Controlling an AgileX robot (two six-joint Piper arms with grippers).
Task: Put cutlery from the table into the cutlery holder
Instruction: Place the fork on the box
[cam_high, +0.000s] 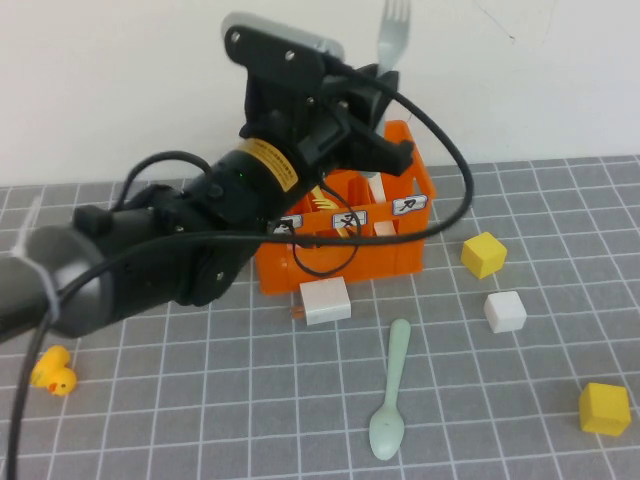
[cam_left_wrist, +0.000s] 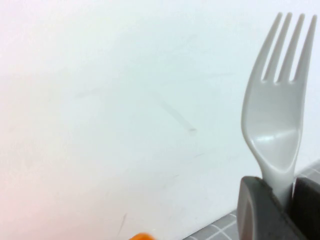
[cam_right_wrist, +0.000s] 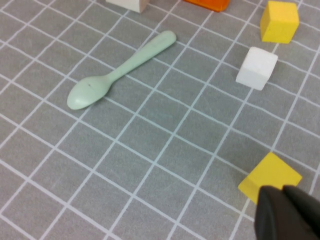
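One grey fork (cam_left_wrist: 275, 115) upright in left end effector (cam_left_wrist: 280, 207)

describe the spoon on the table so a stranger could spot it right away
Start at the orange crate on the grey table, where the left pincer holds a grey fork upright; the right pincer hovers near a yellow cube. Below the crate lies the spoon, bowl nearest the camera. Unlike the blocks nearby, it is long, slim and mint green.
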